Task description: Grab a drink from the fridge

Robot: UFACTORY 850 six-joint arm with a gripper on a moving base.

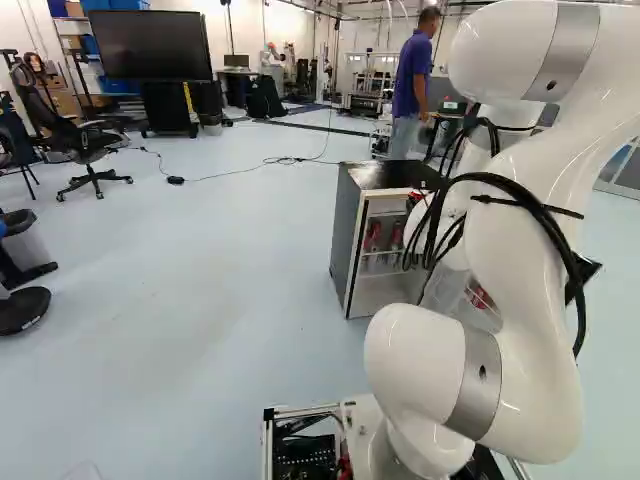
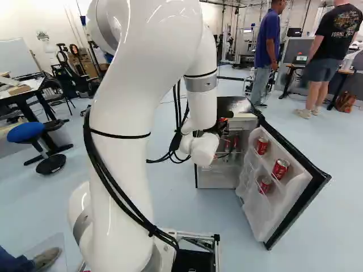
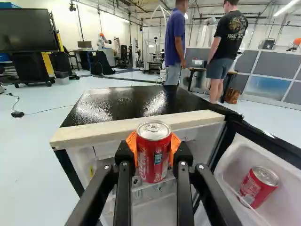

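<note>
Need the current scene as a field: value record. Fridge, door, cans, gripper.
gripper: black, orange pads on both sides of a can
held item: red can, upright, silver top showing
fridge: dark glossy top, pale strip along its front edge
door: open, at the right of the right base view
door cans: three red, upper left, right, lower left in the right base view
fridge interior: red items on a shelf, type unclear
task status: drink in grip, fridge door not closed
</note>
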